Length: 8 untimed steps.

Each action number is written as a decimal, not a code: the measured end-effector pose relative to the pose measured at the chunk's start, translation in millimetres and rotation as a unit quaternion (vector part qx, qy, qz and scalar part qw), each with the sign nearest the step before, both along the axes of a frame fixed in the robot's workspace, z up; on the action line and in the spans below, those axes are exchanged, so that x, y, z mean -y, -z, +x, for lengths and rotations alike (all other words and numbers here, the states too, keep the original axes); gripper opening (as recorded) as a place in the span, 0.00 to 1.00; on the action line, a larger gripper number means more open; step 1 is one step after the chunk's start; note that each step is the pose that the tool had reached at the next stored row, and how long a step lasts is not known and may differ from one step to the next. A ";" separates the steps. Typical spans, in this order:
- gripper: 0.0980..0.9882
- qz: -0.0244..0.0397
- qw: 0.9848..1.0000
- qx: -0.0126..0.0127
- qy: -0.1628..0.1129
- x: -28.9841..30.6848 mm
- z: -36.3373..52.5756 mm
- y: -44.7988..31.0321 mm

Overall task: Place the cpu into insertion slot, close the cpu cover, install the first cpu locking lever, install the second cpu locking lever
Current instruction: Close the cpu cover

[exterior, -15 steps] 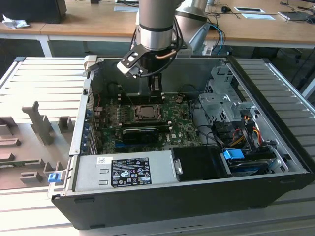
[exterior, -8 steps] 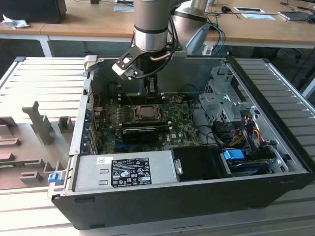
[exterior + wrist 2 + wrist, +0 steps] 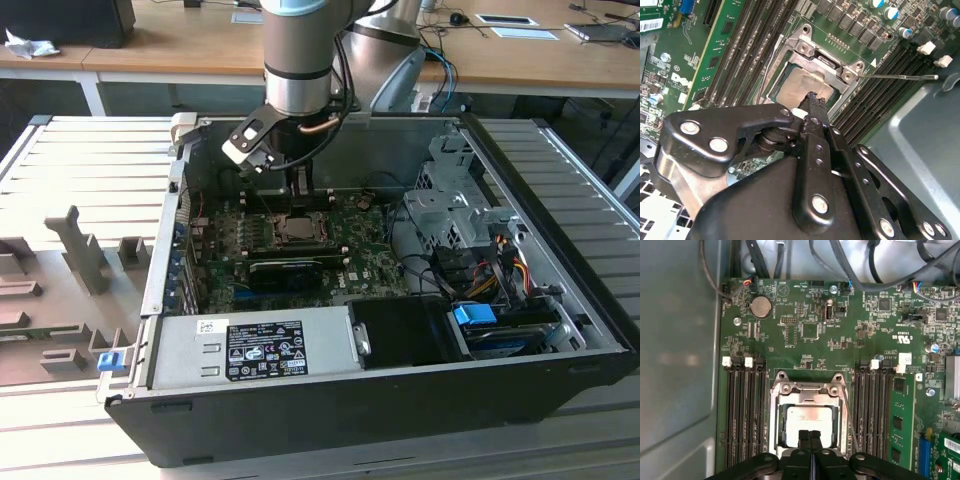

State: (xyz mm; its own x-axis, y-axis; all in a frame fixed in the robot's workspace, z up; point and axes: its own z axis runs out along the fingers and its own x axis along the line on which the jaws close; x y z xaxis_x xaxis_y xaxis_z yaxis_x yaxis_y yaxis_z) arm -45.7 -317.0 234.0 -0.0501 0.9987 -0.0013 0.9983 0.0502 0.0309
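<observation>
Black claw, its two fingers pressed together on nothing, hangs over the one cpu. That chip lies flat in the insertion slot, framed by the single silver cpu cover; one thin lever rod runs just beside it.

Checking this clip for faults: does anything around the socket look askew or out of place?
Only a thin locking lever, angled away from the cpu cover rather than latched flat. The cpu sits square.

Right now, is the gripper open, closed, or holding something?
Gripper: closed, holding nothing, poised over the cpu.
</observation>
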 end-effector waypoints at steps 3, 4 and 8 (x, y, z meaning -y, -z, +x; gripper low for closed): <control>0.01 0.000 1.000 0.000 -0.008 0.8 -0.5 0.3; 0.01 0.000 1.000 0.000 -0.010 2.0 -0.8 0.4; 0.01 0.000 1.000 0.000 -0.012 6.2 -0.9 0.5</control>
State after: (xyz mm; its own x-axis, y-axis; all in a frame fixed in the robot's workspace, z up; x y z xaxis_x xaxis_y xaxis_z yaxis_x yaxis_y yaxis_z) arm -46.5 -323.1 233.5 -0.0737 0.9973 -0.0012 0.9968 0.0737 0.0309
